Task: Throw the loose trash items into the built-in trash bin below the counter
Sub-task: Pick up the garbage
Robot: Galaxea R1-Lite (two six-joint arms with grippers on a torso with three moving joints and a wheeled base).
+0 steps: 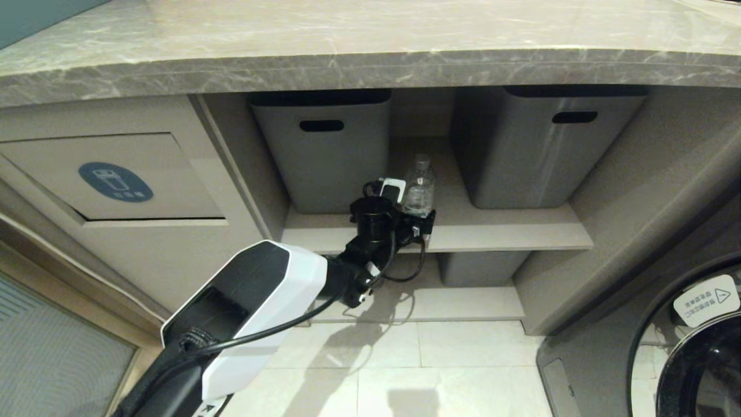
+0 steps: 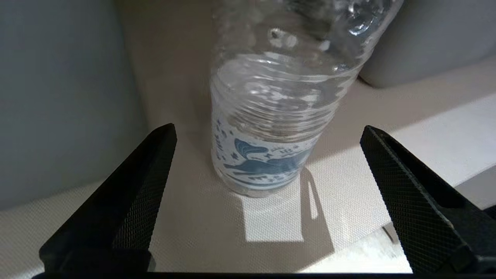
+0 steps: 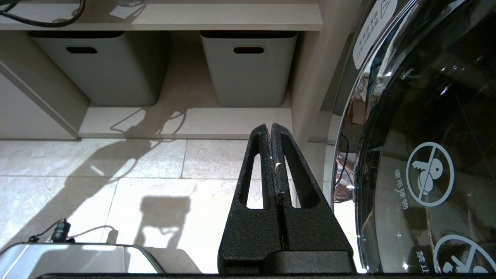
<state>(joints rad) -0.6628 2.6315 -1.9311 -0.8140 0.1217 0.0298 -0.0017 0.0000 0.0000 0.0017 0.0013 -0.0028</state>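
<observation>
Under the desk: shelves, bins and a bottle, seen from the robot's head.
Desk [image 1: 370, 52]: grey-brown marble slab spanned the top of the scene.
Trash flap [image 1: 145, 174]: beige panel with a blue oval sticker, left of the shelves.
Grey tubs [image 1: 324, 150]: two stood on the upper shelf [image 1: 509, 231].
Left gripper [image 2: 267, 162]: fingers spread wide on either side of the bottle, not touching it.
Right gripper [image 3: 273, 162]: pressed together, low beside the washer door [image 3: 426, 135].
Water bottle [image 1: 419, 188]: upright on the shelf between the tubs.

A home laundry nook: marble counter [image 1: 370, 35], grey storage tubs [image 1: 324, 150] beneath, a washing machine's round door [image 3: 422, 155] on tiled floor [image 1: 405, 359].
</observation>
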